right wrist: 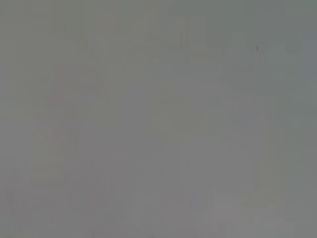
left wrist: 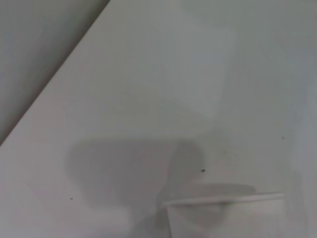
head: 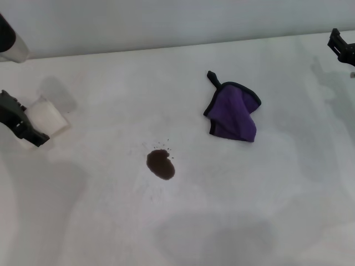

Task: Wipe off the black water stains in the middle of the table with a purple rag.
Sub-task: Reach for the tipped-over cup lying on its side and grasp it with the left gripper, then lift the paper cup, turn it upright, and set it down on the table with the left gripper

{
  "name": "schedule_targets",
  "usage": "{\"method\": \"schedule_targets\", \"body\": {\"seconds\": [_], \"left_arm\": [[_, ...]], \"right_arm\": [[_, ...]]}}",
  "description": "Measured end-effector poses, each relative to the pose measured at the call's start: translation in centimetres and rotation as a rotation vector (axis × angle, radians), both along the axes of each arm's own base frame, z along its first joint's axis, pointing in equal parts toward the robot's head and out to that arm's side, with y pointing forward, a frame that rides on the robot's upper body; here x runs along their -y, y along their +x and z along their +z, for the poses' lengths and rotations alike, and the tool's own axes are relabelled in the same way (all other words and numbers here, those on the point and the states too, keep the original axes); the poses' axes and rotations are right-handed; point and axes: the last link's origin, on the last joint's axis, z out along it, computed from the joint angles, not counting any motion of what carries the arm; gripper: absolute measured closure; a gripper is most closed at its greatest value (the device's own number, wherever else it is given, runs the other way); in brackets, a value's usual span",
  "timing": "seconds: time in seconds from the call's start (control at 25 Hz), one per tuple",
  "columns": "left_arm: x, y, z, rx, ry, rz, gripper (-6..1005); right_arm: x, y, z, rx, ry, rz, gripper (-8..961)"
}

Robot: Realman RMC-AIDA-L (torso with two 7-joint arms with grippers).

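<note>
Parked at opposite surface (head: 111, 233) edges, left gripper (head: 22, 124) by white cup (head: 47, 116), right gripper (head: 343, 47) cut off beyond purple rag (head: 236, 113), finger states of both unreadable.

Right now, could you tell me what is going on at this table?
A wiping job that has not started. The stain sits mid-table, and the rag lies untouched beside it, toward the robot's right. The left gripper is at a paper cup near the left edge; the right gripper waits at the far right.
</note>
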Motion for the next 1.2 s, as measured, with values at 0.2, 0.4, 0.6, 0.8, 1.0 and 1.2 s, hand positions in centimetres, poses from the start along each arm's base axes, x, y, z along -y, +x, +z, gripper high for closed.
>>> {"method": "schedule_targets", "body": {"seconds": [0.2, 0.4, 0.6, 0.8, 1.0, 1.2], "left_arm": [[0.0, -0.2, -0.6, 0.013, 0.014, 0.006, 111], [0.1, -0.4, -1.1, 0.024, 0.015, 0.011, 117], [-0.2, -0.2, -1.1, 0.058, 0.052, 0.010, 165], [-1.4, 0.9, -0.7, 0.115, 0.135, -0.009, 223], [-2.7, 2.7, -1.2, 0.244, 0.204, -0.092, 296], [-2.6, 3.7, -2.7, 0.449, 0.261, -0.189, 340]], "right_arm": [[-0.1, 0.1, 0.0, 0.002, -0.002, -0.005, 96], [-0.2, 0.0, 0.1, 0.004, -0.001, -0.004, 96], [-0.2, 0.0, 0.2, 0.004, -0.001, -0.003, 96], [-0.1, 0.1, 0.2, 0.005, 0.000, -0.005, 96], [0.0, 0.3, 0.3, 0.006, 0.001, -0.010, 96], [0.1, 0.3, 0.2, 0.005, 0.001, -0.011, 95]]}}
